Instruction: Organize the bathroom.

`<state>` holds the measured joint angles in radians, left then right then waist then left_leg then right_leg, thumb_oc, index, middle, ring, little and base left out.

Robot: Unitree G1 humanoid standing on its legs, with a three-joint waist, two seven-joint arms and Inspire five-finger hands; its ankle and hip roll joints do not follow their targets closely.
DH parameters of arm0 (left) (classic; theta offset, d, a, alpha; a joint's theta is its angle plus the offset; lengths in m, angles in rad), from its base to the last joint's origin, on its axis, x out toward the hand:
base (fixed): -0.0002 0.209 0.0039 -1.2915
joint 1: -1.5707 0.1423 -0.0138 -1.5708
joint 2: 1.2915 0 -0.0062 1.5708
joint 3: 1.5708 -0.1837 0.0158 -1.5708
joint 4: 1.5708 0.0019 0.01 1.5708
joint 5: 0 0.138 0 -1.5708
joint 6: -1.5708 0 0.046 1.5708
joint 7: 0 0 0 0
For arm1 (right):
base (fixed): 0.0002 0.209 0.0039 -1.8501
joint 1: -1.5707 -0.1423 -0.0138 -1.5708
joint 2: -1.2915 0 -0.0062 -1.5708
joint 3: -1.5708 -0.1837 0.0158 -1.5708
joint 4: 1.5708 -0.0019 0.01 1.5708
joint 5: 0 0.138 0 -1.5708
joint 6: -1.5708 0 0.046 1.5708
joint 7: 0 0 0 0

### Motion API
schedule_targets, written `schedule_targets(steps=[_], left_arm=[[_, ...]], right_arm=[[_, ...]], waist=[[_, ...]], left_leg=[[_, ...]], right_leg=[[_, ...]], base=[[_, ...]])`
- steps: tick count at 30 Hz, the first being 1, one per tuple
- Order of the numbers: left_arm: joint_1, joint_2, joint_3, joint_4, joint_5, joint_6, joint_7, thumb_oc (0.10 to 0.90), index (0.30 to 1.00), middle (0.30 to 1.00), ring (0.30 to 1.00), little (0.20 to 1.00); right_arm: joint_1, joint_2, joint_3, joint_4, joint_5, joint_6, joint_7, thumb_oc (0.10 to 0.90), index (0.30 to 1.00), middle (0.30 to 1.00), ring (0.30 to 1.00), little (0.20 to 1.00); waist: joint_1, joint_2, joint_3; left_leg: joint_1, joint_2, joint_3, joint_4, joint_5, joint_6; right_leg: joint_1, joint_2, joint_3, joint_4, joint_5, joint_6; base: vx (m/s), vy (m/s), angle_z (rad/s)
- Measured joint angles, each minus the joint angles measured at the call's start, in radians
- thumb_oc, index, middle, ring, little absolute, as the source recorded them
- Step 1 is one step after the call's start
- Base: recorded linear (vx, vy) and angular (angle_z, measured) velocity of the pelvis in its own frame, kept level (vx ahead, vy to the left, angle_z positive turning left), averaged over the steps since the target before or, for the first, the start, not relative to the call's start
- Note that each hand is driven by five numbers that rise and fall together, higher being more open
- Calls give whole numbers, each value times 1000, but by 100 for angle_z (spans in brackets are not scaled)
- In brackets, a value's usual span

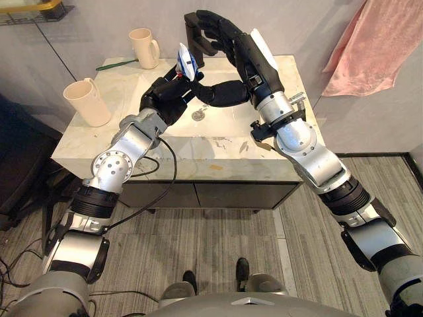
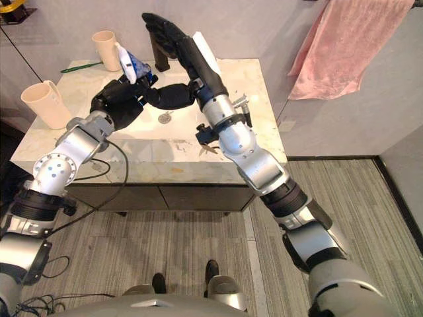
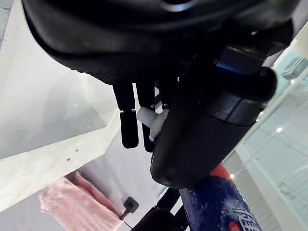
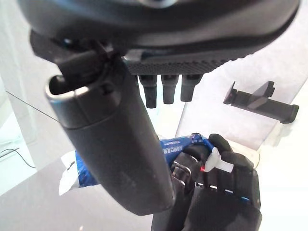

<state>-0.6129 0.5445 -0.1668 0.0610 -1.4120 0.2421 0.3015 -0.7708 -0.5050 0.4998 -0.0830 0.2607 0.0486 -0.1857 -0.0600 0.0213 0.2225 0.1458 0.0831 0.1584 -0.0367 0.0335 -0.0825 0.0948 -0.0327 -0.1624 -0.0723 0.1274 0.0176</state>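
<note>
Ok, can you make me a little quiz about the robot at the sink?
1. True or false: the left hand is curled round a blue and white tube.
2. What lies beside the far cup: A a green toothbrush, B a comb, C a sponge?
3. What colour is the towel hanging on the wall?

Key: 1 true. 2 A. 3 pink.

The right hand is open above the basin.

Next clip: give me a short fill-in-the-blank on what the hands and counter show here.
1. The left hand is curled around a blue and white ____.
2. The right hand hovers with its fingers ____.
3. The number of cream cups on the counter is ____.
4. The towel hanging on the wall is ____.

Missing words: tube; straight; two; pink
</note>
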Motion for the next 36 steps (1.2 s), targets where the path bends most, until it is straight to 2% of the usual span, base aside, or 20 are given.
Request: schedule_targets(steps=[10,17,23,36], left_arm=[[1,-10,0,0,11,-5,24,400,300,300,300,300],[1,-10,0,5,22,-5,29,400,300,300,300,300],[2,-25,1,45,88,-5,30,400,300,300,300,300],[4,-26,1,48,94,0,38,400,300,300,300,300]], right_arm=[[0,0,6,-7,32,17,70,800,900,900,900,900],[0,0,6,-7,41,28,69,800,900,900,900,900],[0,-1,6,-8,60,29,66,800,900,900,900,900],[-1,-1,6,-11,108,34,37,800,900,900,900,900]], waist=[[1,0,0],[-1,0,0],[-3,0,0],[-1,0,0]], left_leg=[[2,0,4,-1,0,0],[4,0,7,-1,0,0],[6,0,12,-3,0,0],[8,0,16,-4,0,0]], right_leg=[[0,0,2,0,0,0],[0,1,5,0,0,1],[0,1,9,0,1,1],[0,1,13,-1,2,2]], base=[[0,0,0],[0,-2,0],[0,0,0],[0,0,0]])
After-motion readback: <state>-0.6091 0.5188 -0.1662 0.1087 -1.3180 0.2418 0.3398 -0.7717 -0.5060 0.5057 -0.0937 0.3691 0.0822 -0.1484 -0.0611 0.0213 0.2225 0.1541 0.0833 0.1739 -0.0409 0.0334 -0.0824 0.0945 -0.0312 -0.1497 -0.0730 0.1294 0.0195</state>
